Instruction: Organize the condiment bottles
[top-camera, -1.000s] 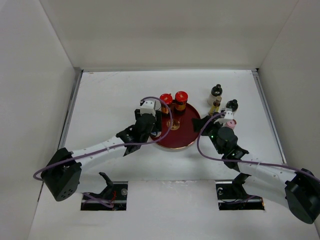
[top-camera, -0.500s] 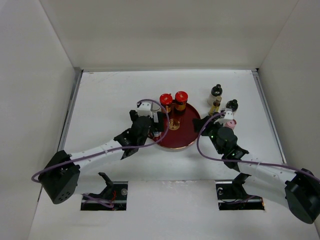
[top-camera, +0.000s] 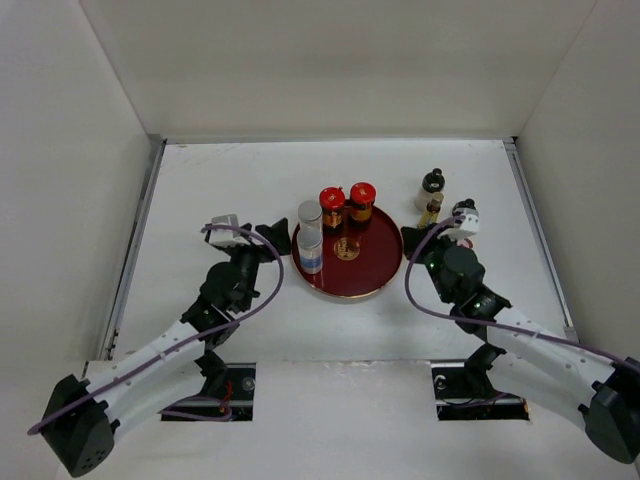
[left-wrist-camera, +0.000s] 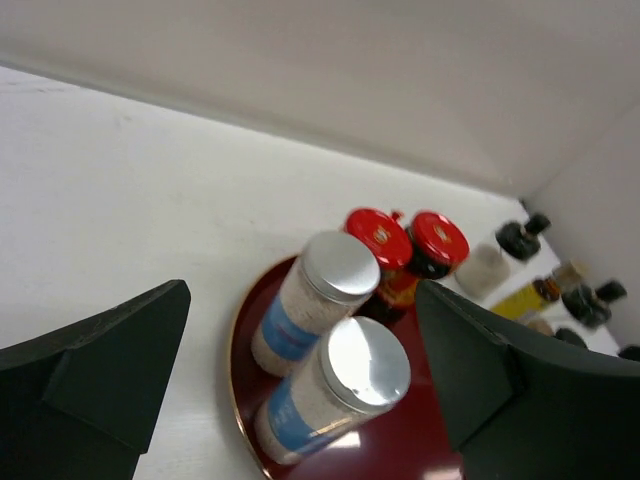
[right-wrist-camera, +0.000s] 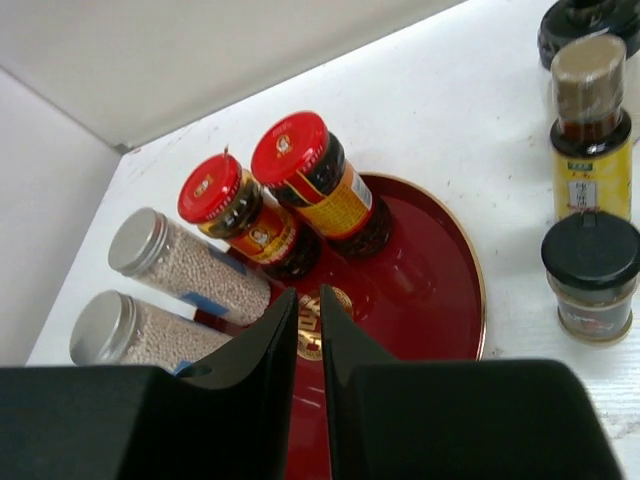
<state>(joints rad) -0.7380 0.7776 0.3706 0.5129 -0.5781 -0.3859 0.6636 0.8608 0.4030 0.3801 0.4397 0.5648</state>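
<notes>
My left pincer (top-camera: 270, 240) has backed off, now apart and empty, leaving both silver-capped cylinders (left-wrist-camera: 335, 390) upright on the tray (top-camera: 378, 278) beside the red-capped jars (top-camera: 347, 204). My right pincer (right-wrist-camera: 307, 300) is together, empty; the black-capped bottles (top-camera: 432, 182) wait on the desk.

Round dark-red tray (top-camera: 378, 268) at centre of the top view, flat on the white table (top-camera: 220, 180). Thin gold rim, and a gold emblem (top-camera: 347, 249) at its middle. Plain white walls (top-camera: 330, 70) at upper, left and right frame edges. Grey metal strip (top-camera: 137, 240) along the table's left edge.
</notes>
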